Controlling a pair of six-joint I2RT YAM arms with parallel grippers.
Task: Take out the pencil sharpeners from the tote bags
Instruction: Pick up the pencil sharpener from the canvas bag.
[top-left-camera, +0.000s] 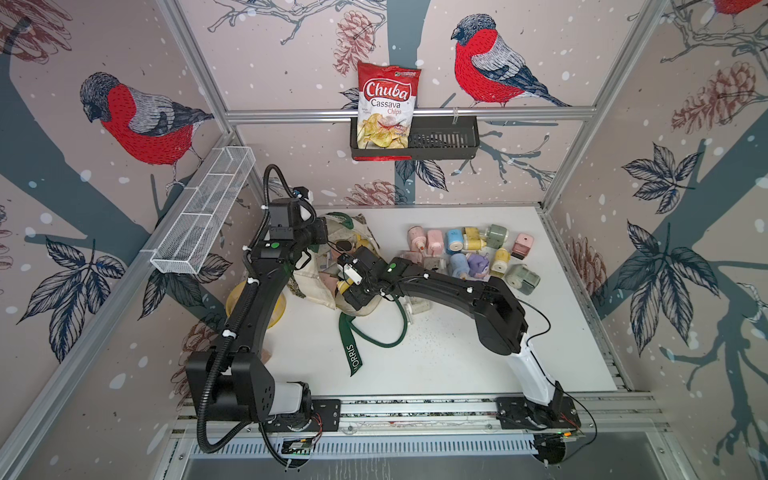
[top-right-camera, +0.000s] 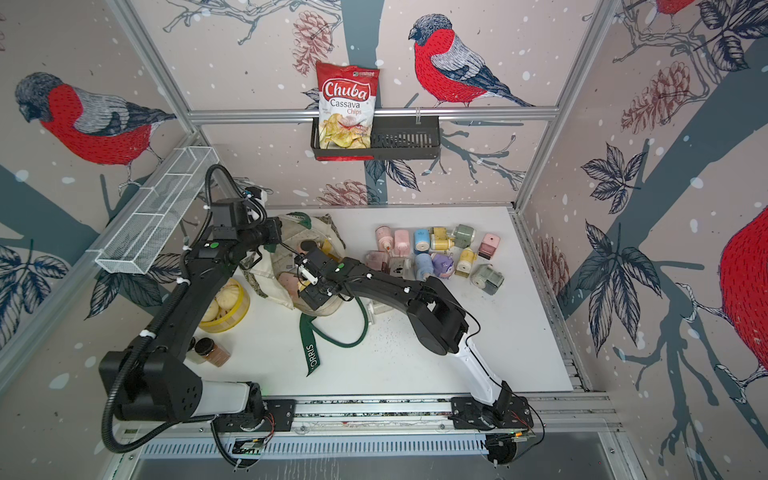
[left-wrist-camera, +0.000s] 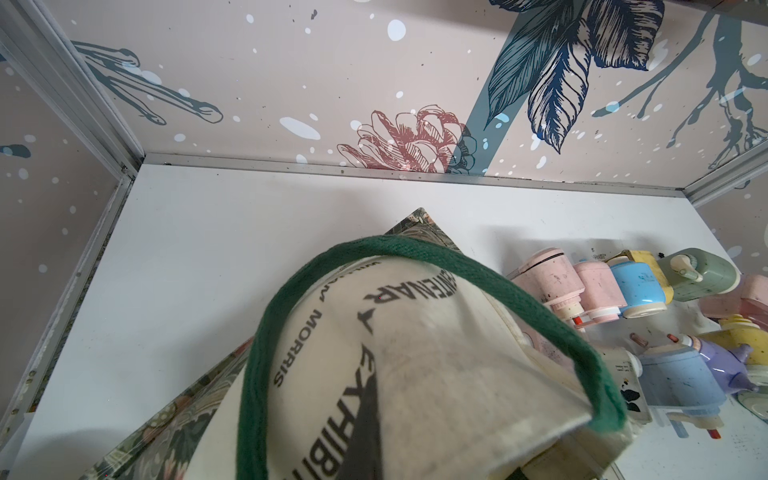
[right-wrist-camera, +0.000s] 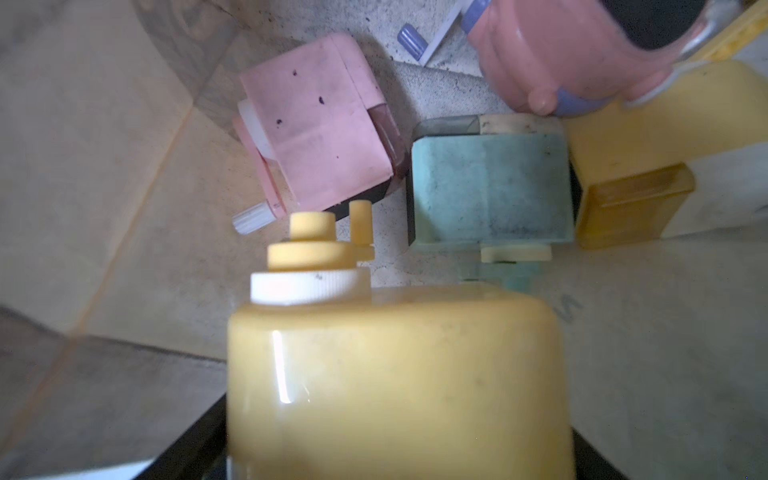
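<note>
Fingers on R arm (right-wrist-camera: 104, 395) sit wide round a yellow sharpener (right-wrist-camera: 395, 374) deep in the tote bag (left-wrist-camera: 436, 395), can't tell if I've gripped it, while L fingers, hidden under cloth, pinch the rim fully closed so the mouth gapes for me.

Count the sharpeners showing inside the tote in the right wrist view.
5: yellow sharpener nearest the camera, pink sharpener beyond it, teal sharpener beside that, amber-drawered sharpener next along, pink-and-purple sharpener farthest. More may be hidden.
</note>
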